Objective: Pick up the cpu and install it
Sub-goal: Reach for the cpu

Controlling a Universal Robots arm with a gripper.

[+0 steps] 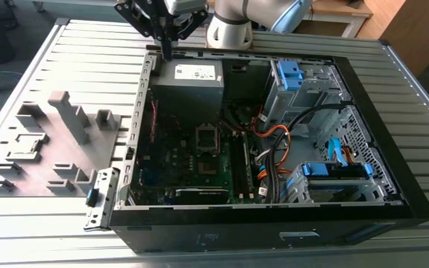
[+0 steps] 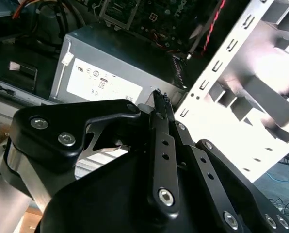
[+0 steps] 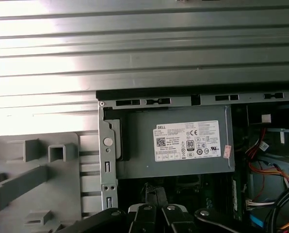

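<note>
Cpu [image 1: 27,146], seemingly the pale flat square, sits on grey tray [image 1: 60,152].

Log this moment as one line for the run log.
gripper: shut | place: corner of case, beside power supply | socket frame: away from gripper

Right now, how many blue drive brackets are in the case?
2. One bracket at the far end, to the exterior view's right of the power supply; the other bracket nearer, beside cables. More may be hidden.
</note>
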